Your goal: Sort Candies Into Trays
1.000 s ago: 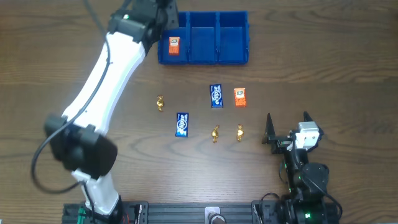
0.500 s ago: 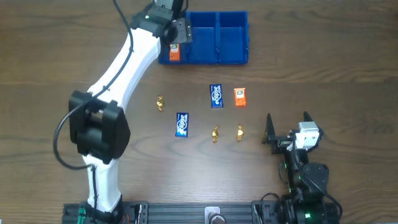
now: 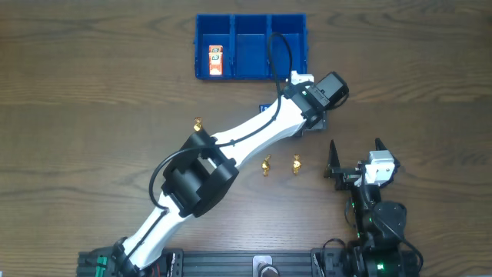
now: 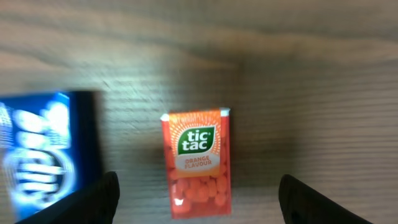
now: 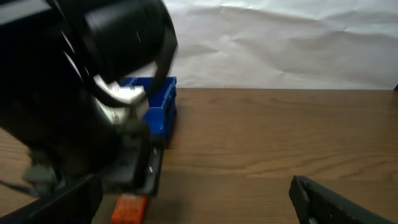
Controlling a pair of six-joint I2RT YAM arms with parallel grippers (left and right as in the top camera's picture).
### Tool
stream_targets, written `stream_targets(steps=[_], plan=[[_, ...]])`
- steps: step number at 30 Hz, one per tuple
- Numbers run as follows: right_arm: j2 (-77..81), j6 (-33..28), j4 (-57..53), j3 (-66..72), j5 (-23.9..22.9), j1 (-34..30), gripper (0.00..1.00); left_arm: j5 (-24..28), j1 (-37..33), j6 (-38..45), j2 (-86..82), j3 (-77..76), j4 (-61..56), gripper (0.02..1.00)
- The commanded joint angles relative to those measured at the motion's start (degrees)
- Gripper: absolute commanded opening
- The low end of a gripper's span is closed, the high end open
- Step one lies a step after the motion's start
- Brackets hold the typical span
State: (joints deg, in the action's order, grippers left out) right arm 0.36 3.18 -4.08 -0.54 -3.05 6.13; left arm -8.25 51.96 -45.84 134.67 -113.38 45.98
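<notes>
A second ago the left arm was at the tray [image 3: 250, 75], its hand over the 9 o'clock compartment. It has since swung across the tabletop [image 3: 84, 92] and the left hand [image 4: 198, 186] now hangs directly over the loose orange box [image 4: 198, 163]. Its fingers are spread wide to either side of the box and touch nothing. That box lies flat a little toward 2 o'clock of the tabletop's middle, with a blue packet [image 4: 45, 155] just beside it.

I read this as one delivery finished and the next pick set up. Two stored orange boxes [image 3: 216, 58] already sit in the 9 o'clock compartment, so the loose one most likely belongs there too. What remains for this candy is to come down, close and carry.

The right hand [image 3: 355, 146] has not moved in that second. It rests toward 4 o'clock with its fingers wide apart, holding nothing.

Counts:
- Orange boxes: three, two sorted and one under the left hand.
- Gold candies: three. A single one [image 3: 198, 125] lies toward 10 o'clock of the middle, and a pair [image 3: 266, 165] sits side by side toward 4 o'clock.
- Blue packets: two lay on the wood a second ago. The arm now crosses that area, and I can be sure only of the one beside the loose box.
- Tray: one, with three compartments.
</notes>
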Motion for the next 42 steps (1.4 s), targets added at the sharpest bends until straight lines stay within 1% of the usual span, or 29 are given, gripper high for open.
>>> stream_targets(steps=[1, 4, 5, 7, 13, 15, 17, 19, 23, 27, 28, 30, 31, 32, 33, 35, 37, 38, 40, 42], plan=[[-0.2, -0.7, -0.3, 0.1, -0.5, 0.1, 0.998, 3.7, 0.1, -4.6, 2.2, -0.1, -1.3, 0.831], [-0.2, -0.7, -0.3, 0.1, -0.5, 0.1, 0.998, 4.5, 0.1, -4.5, 3.6, -0.1, -2.5, 0.827], [-0.2, -0.7, -0.3, 0.1, -0.5, 0.1, 0.998, 4.9, 0.0, -4.5, 4.2, -0.1, -2.6, 0.809], [-0.2, -0.7, -0.3, 0.1, -0.5, 0.1, 0.996, 4.9, -0.1, -4.5, 4.7, -0.1, -2.5, 0.744], [-0.2, -0.7, -0.3, 0.1, -0.5, 0.1, 0.998, 4.9, -0.3, -4.6, 5.7, -0.1, -1.8, 0.636], [-0.2, -0.7, -0.3, 0.1, -0.5, 0.1, 0.998, 4.6, -0.3, -5.2, 5.7, -0.1, -0.5, 0.564], [-0.2, -0.7, -0.3, 0.1, -0.5, 0.1, 0.998, 4.0, -0.3, -5.6, 5.7, -0.1, 0.4, 0.516], [-0.2, -0.7, -0.3, 0.1, -0.5, 0.1, 0.998, 3.8, -0.3, -5.6, 5.7, -0.1, 0.6, 0.487], [-0.2, -0.7, -0.3, 0.1, -0.5, 0.1, 0.998, 3.8, -0.3, -5.6, 5.7, -0.1, 0.6, 0.364], [-0.2, -0.7, -0.3, 0.1, -0.5, 0.1, 0.998, 2.8, -0.3, -5.6, 5.2, -0.1, 0.5, 0.332], [-0.2, -0.7, -0.3, 0.1, -0.5, 0.1, 0.998, 1.8, -0.3, -5.6, 4.3, -0.1, 0.3, 0.332], [-0.2, -0.7, -0.3, 0.1, -0.5, 0.1, 0.998, -4.7, -0.5, -3.6, -1.4, -0.2, 0.3, 0.332], [-0.2, -0.7, -0.3, 0.1, -0.5, 0.1, 0.998, -8.8, -1.2, -1.2, -5.6, -0.2, 0.2, 0.332], [-0.2, -0.7, -0.3, 0.1, -0.5, 0.1, 0.998, -11.3, -2.3, 1.4, -9.1, -0.2, 0.1, 0.332], [-0.2, -0.7, -0.3, 0.1, -0.5, 0.1, 0.998, -13.8, -3.9, 4.5, -12.8, -0.2, 0.1, 0.329], [-0.2, -0.7, -0.3, 0.1, -0.5, 0.1, 0.998, -15.8, -9.5, 10.3, -19.9, -0.2, 0.1, 0.325], [-0.2, -0.7, -0.3, 0.1, -0.5, 0.1, 0.998, -14.7, -15.8, 13.7, -23.1, -0.2, -0.1, 0.312], [-0.2, -0.7, -0.3, 0.1, -0.5, 0.1, 0.998, -13.0, -18.5, 15.6, -23.3, -0.2, -0.8, 0.31], [-0.2, -0.7, -0.3, 0.1, -0.5, 0.1, 0.998, -6.1, -24.4, 20.5, -21.7, -0.2, -3.7, 0.321], [-0.2, -0.7, -0.3, 0.1, -0.5, 0.1, 0.998, -2.9, -27.5, 22.8, -18.9, -0.2, -4.6, 0.316]])
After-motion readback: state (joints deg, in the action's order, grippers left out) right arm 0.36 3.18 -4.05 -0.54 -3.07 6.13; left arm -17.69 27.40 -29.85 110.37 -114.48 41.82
